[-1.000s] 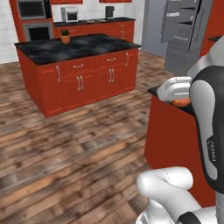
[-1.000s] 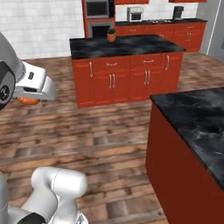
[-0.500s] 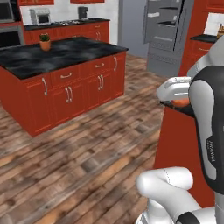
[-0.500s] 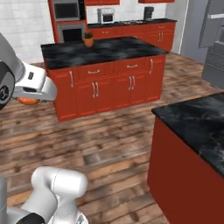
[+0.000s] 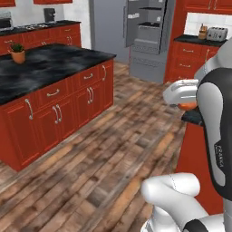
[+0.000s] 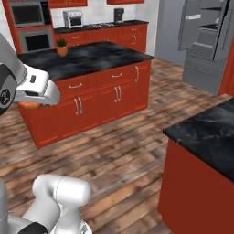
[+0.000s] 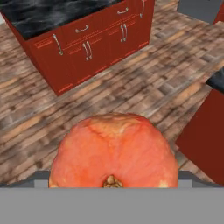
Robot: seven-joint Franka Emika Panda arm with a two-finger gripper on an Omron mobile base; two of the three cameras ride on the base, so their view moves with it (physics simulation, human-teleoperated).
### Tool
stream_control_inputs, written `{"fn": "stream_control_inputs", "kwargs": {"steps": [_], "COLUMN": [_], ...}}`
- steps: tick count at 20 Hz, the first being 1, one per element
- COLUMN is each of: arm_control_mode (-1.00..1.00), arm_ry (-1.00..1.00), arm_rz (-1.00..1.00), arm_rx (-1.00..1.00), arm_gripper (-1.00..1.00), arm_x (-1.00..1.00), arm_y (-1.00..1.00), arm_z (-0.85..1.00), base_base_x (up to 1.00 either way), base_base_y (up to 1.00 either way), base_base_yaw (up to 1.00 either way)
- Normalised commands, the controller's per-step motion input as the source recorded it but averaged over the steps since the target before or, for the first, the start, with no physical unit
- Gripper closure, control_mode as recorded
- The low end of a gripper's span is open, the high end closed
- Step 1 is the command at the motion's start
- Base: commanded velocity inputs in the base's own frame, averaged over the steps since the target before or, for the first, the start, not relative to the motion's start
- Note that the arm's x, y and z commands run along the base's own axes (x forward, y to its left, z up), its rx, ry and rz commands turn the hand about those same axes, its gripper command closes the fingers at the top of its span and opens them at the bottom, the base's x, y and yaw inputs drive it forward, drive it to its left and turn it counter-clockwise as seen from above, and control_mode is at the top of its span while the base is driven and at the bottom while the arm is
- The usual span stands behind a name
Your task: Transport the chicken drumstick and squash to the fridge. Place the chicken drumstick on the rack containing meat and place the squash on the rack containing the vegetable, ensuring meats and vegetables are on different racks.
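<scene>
Orange squash point(image 7: 113, 151) — in the hand point(image 7: 113, 177)

— Main colour? 
— Glossy white shells on the arm point(image 5: 217, 136), rounded and smooth, with a broad black band down the upper link (small pale lettering printed along it, too small to read).

— And lower down? 
— A fat white elbow tube point(image 5: 174, 192), capsule-shaped, ending in a dark joint ring near the bottom edge.

— Seen from the other side? 
— Same white casing, a black round joint cap point(image 6: 5, 93) bearing a small white emblem, and a boxy white hand housing point(image 6: 39, 87) with a dark slot on its face.

— Cables, screws? 
— None made out.
</scene>
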Motion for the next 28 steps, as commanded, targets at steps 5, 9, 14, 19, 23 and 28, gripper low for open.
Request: {"fn": "stream_control_inputs", "kwargs": {"steps": [5,9,14,19,23,28], "arm_control_mode": [1.0,1.0,1.0,1.0,1.0,1.0], "arm_ry": [0.0,0.0,0.0,0.0,0.0,0.0], "arm_rz": [0.0,0.0,0.0,0.0,0.0,0.0], "arm_rx": [0.0,0.0,0.0,0.0,0.0,0.0], "arm_gripper": [1.0,1.0,1.0,1.0,1.0,1.0], "arm_x": [0.0,0.0,0.0,0.0,0.0,0.0], "arm_y": [0.0,0.0,0.0,0.0,0.0,0.0], "arm_z": [0.0,0.0,0.0,0.0,0.0,0.0], "base_base_x": [1.0,1.0,1.0,1.0,1.0,1.0], "base_base_y": [0.85,0.85,0.84,0.73,0.52,0.27], "base_base_yaw": [-0.41,-0.41,-0.42,-0.39,-0.34,-0.29]}}
